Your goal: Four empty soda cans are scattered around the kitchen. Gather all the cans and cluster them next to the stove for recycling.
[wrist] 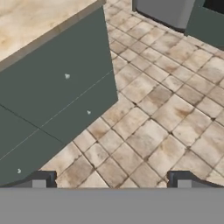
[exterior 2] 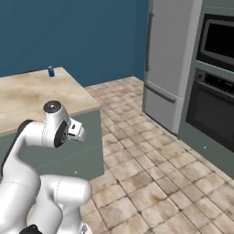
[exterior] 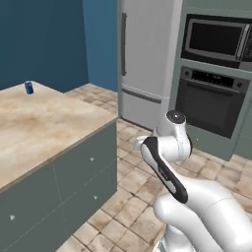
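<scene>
A blue soda can (exterior: 29, 87) stands upright on the beige stone-look counter top (exterior: 44, 128) of a kitchen island, at the far left corner of that surface, close to the dark blue wall (exterior: 44, 39). In the right base view the same can (exterior 2: 50, 71) sits at the far edge of the island, well apart from the arm. Markings on the can are too small to read.

The island has grey-green cabinet fronts (exterior: 74, 182) with small knobs. The floor (exterior 2: 155, 183) is laid with tan stone tiles. Across the floor to the right stand a tall silver refrigerator (exterior: 147, 59), and beside it a grey-green column housing a microwave (exterior: 216, 42) above a built-in oven (exterior: 211, 106) with a dark door.

The white arm (exterior: 170, 162) is folded low in the near foreground, over the tiled floor beside the island's near corner. In the hand view the gripper (wrist: 111, 180) points down at the tiles next to the cabinet fronts, its two dark fingertips (wrist: 38, 179) standing wide apart with nothing between them. The gripper is well apart from the can and touches nothing.
</scene>
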Available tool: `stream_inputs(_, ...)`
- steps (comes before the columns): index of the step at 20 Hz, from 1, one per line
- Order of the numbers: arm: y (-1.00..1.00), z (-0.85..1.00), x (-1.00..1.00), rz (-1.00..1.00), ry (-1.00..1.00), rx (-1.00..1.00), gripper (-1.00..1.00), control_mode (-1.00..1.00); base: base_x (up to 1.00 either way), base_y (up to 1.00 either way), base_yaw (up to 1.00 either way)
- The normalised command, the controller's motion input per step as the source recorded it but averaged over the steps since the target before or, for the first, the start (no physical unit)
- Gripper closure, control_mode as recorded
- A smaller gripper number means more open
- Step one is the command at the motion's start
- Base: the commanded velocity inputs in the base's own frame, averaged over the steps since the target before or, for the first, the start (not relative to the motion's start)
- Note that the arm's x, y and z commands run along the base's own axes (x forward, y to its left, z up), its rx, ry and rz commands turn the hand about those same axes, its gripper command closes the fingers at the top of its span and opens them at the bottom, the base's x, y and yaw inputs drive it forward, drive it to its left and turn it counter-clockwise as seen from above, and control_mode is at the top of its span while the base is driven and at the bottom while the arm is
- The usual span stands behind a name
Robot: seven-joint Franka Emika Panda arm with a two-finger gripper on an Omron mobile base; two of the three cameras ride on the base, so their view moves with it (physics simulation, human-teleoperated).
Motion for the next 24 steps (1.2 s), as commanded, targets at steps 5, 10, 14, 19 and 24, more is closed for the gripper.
stream_inputs(5, 0.00, 0.00, 0.00, 0.00, 0.00, 0.00, -1.00, 1.00, 0.52, -0.36, 0.04)
stream_inputs(10, 0.00, 0.00, 0.00, 0.00, 0.00, 0.00, -1.00, 1.00, 0.51, -0.34, 0.09)
stream_inputs(14, 0.00, 0.00, 0.00, 0.00, 0.00, 0.00, -1.00, 1.00, 0.53, -0.31, 0.12)
stream_inputs(19, 0.00, 0.00, 0.00, 0.00, 0.00, 0.00, -1.00, 1.00, 0.56, -0.28, 0.15)
stream_inputs(24, 0.00, 0.00, 0.00, 0.00, 0.00, 0.00, -1.00, 1.00, 0.56, -0.27, 0.16)
